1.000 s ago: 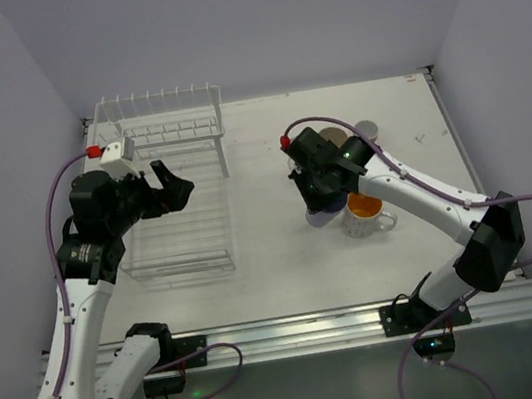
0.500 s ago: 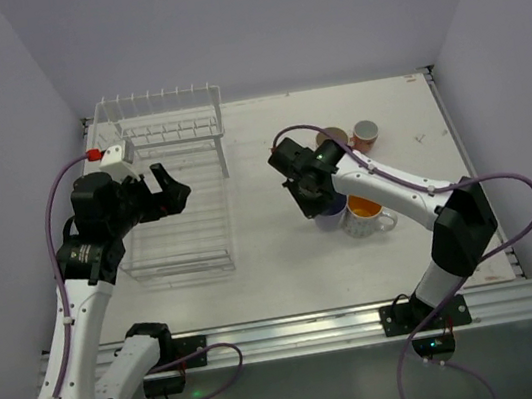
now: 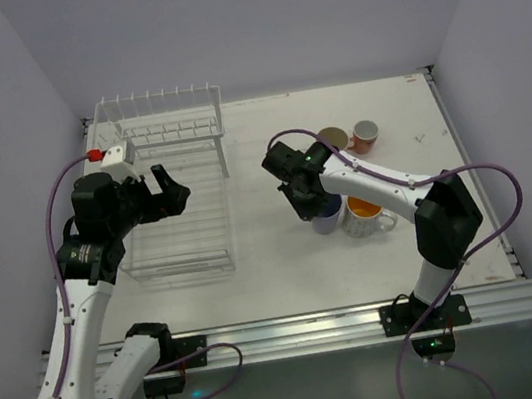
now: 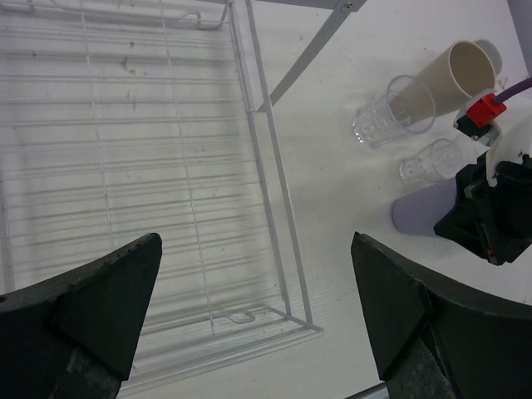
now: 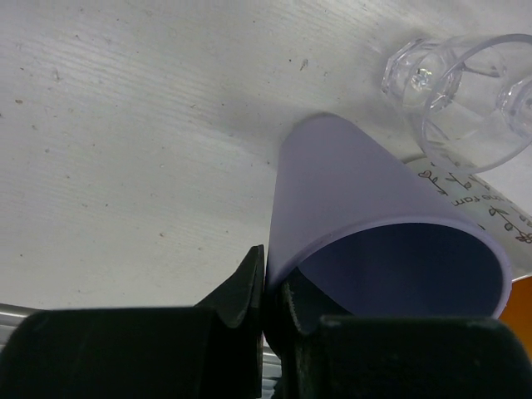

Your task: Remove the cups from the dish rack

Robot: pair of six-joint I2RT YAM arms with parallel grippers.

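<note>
Currently the lavender cup (image 5: 357,199) is being pinched at its rim by the clenched jaws of the right gripper (image 5: 264,278). Its base appears to be touching the tabletop (image 3: 277,269) near the middle, just beside the white mug with orange inside (image 3: 365,214). The jaws of the left gripper (image 4: 253,283) are being held wide apart, grasping nothing, above the dish rack (image 3: 182,243) along the left edge.
</note>
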